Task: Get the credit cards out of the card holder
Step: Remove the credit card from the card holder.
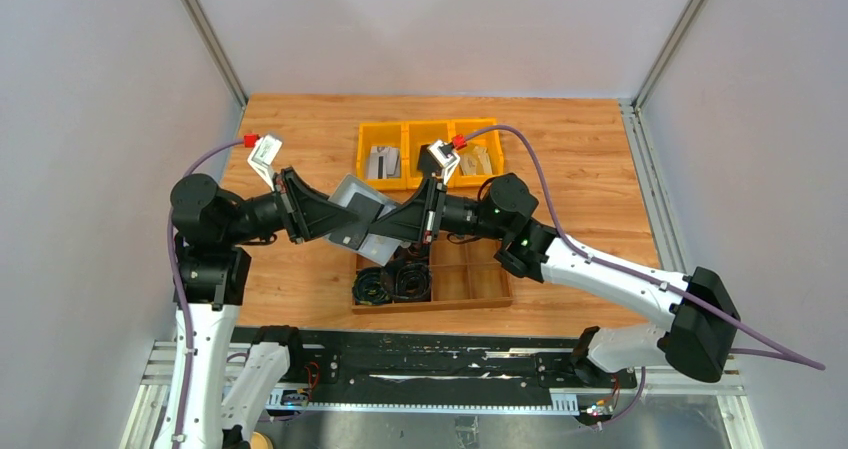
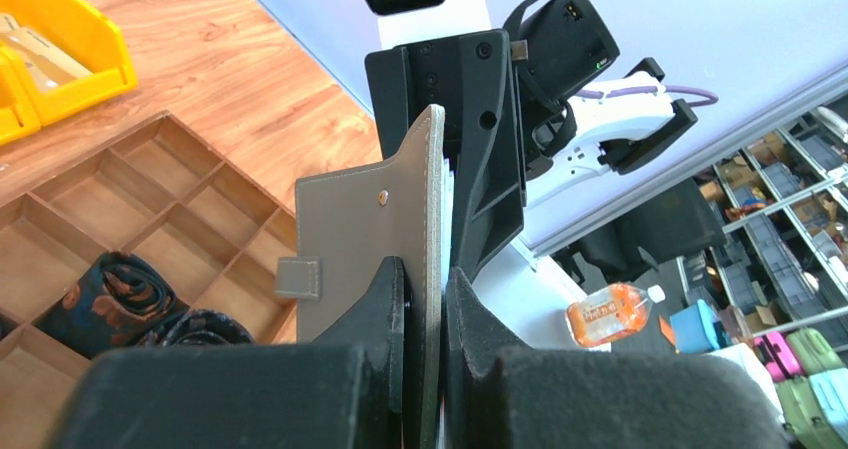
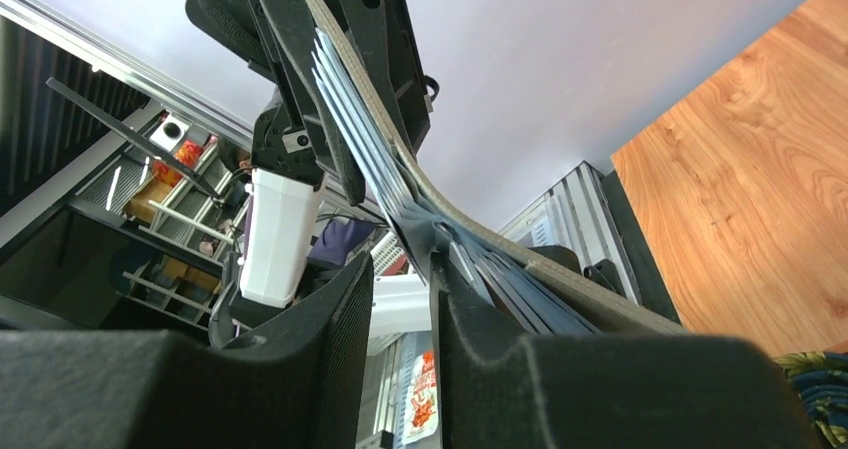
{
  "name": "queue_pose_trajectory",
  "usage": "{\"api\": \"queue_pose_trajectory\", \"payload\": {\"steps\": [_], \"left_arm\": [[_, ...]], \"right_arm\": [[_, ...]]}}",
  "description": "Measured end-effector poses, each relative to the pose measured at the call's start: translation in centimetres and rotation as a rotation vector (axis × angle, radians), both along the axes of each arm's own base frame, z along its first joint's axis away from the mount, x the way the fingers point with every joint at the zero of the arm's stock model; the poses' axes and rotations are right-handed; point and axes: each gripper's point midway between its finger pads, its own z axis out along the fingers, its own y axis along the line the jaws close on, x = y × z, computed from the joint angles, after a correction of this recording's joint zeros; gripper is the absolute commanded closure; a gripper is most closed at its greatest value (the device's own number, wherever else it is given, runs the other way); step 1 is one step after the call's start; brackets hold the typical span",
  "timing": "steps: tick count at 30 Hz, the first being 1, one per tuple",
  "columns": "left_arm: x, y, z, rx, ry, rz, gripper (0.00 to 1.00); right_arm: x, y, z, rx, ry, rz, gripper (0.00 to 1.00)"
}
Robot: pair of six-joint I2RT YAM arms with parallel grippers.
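Observation:
The grey card holder (image 1: 352,197) hangs in the air between my two grippers, above the wooden tray. My left gripper (image 1: 352,229) (image 2: 425,269) is shut on one flap of the card holder (image 2: 350,229), which I see edge-on between the fingers. In the right wrist view the holder (image 3: 500,244) bends open and several thin plastic sleeves (image 3: 355,119) fan out of it. My right gripper (image 1: 382,231) (image 3: 402,269) is open, with a bare gap between its jaws. One of its fingers (image 3: 470,319) rests beside the fanned sleeves.
Directly below the grippers lies a wooden divided tray (image 1: 470,281) (image 2: 150,219), with rolled dark patterned cloths in its left compartments. Yellow bins (image 1: 430,154) (image 2: 60,39) stand behind on the wooden table top (image 1: 580,169). Grey walls close in on both sides.

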Motion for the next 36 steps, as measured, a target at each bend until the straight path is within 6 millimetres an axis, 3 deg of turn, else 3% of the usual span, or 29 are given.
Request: {"api": "queue_pose_trajectory", "payload": {"steps": [11,17,25,36], "left_arm": [[0.3,0.2,1.0,-0.033,-0.02,0.065,0.99],[1.0,0.5,0.5,-0.037,-0.009,0.111,0.86],[1.9,0.5,-0.6,-0.027,0.057,0.123,0.71],[1.7,0.0,-0.7,-0.078,0.148,0.069,0.85]], "right_arm": [[0.7,0.5,1.1,0.07,0.016,-0.019,0.83],[1.0,0.8,0.9,0.079,0.043,-0.013,1.0],[1.2,0.7,-0.3,0.073,0.063,-0.028,1.0],[1.2,-0.5,-1.1,0.088,0.077,-0.056,1.0]]}}
